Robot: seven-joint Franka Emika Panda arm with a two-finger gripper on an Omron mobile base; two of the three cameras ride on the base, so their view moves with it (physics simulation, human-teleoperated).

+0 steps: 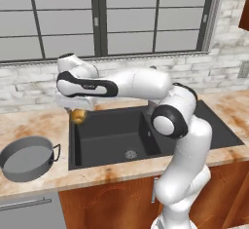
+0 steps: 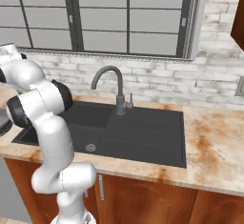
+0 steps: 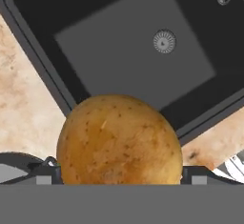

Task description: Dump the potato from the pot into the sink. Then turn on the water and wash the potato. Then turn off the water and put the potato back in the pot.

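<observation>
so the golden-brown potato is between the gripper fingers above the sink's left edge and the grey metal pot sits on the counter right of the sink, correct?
Not quite: the grey metal pot sits left of the dark sink, as the left base view shows. The golden-brown potato is indeed between the gripper fingers.

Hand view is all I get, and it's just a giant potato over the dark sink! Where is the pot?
Observer: The pot sits on the counter to the left of the sink, and it's empty.
Operator: Is any water coming out?
Observer: No. The faucet behind the sink shows no stream.
Operator: Is my potato down in the sink?
Observer: No. The gripper holds the potato in the air by the sink's back left corner, above the rim.
</observation>
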